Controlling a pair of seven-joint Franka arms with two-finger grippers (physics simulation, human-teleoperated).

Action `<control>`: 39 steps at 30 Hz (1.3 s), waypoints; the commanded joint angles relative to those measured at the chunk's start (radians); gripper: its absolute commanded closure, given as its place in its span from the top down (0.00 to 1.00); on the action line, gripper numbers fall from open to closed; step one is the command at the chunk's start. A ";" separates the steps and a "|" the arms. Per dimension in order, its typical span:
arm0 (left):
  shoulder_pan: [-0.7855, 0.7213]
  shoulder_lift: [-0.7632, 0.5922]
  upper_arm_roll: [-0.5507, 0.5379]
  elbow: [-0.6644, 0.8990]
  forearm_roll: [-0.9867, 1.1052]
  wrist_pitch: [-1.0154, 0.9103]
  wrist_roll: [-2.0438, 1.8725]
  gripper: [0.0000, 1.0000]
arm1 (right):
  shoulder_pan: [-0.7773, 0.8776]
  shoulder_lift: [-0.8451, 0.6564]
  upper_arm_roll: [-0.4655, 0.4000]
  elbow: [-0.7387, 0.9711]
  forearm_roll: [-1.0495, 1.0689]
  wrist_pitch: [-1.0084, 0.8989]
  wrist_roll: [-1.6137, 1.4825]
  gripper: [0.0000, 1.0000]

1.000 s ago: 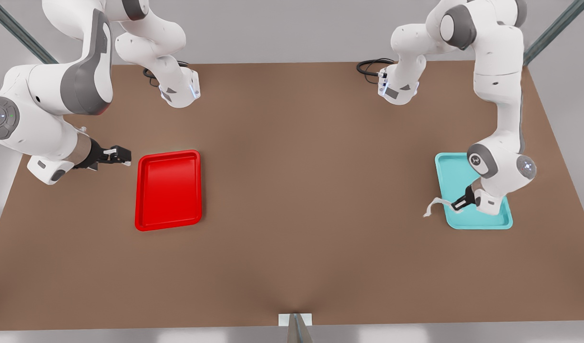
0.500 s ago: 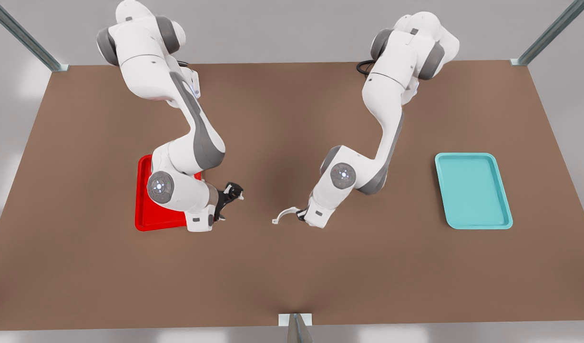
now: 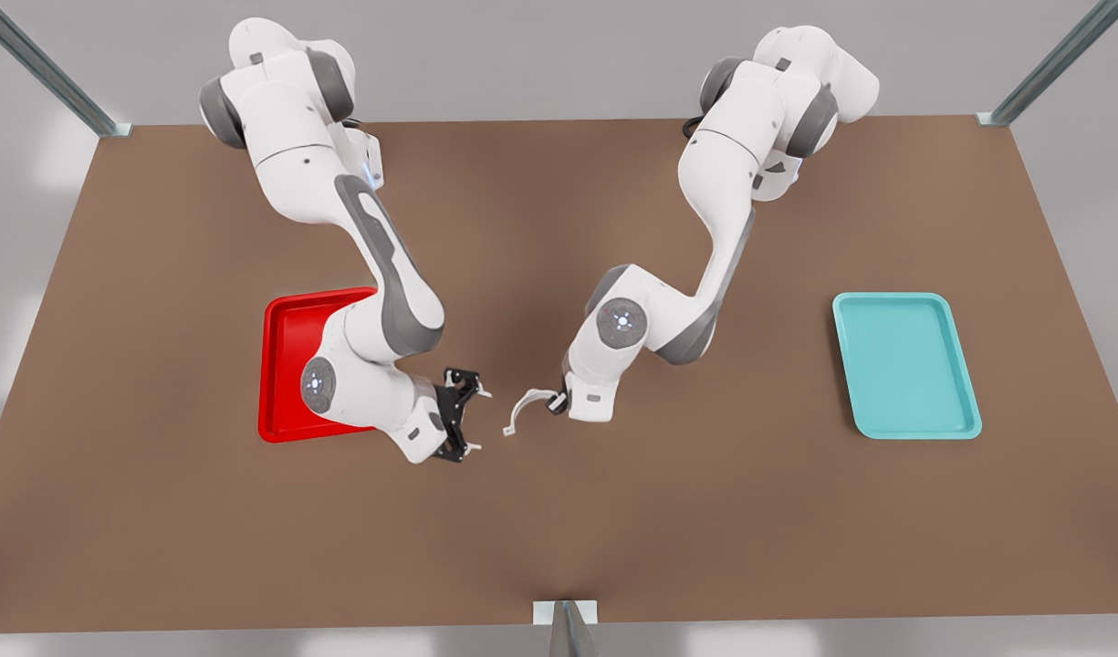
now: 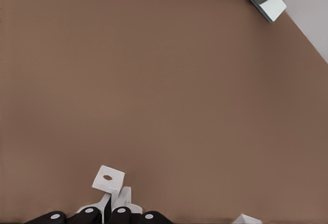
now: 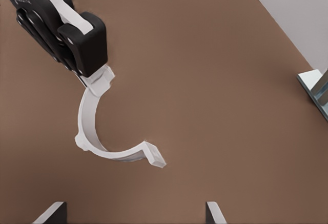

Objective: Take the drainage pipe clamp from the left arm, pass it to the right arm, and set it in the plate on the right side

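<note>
Left tool (image 3: pixel 553 402) grips drainage pipe clamp (image 3: pixel 520 410), arch pointing toward right tool (image 3: pixel 467 422).

Front view: high, looks steeply down on brown table (image 3: pixel 559 511), far. Left wrist view: close, faces bare tabletop. Right wrist view: close, faces drainage pipe clamp (image 5: pixel 102 137) (probably same clamp (image 3: pixel 520 409) front view shows).

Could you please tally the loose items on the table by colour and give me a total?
Red: 1, the plate.
Teal: 1, the teal tray.
White: 1, the drainage pipe clamp, held by the left tool.
Total: 3.
</note>
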 commanded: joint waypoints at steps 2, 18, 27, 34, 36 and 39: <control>-0.002 -0.002 -0.002 0.002 0.002 -0.045 -0.143 0.21 | 0.010 0.002 0.002 0.002 0.063 0.092 -0.738 1.00; -0.002 0.003 0.001 0.017 0.002 -0.041 -0.145 0.21 | 0.010 -0.001 0.052 0.002 0.114 0.089 -0.881 1.00; 0.000 0.000 0.001 0.017 0.002 -0.038 -0.143 0.21 | 0.027 0.002 0.054 -0.025 0.109 0.063 -0.910 1.00; 0.000 0.001 0.001 0.017 0.002 -0.035 -0.145 0.21 | 0.036 0.007 0.052 -0.033 0.086 0.076 -0.913 0.99; 0.000 0.000 0.001 0.017 0.002 -0.037 -0.145 0.21 | 0.040 0.025 0.052 -0.027 0.086 0.082 -0.912 0.98; -0.002 0.001 0.001 0.016 0.002 -0.037 -0.146 0.21 | 0.045 0.060 0.052 -0.019 0.094 0.108 -0.904 0.96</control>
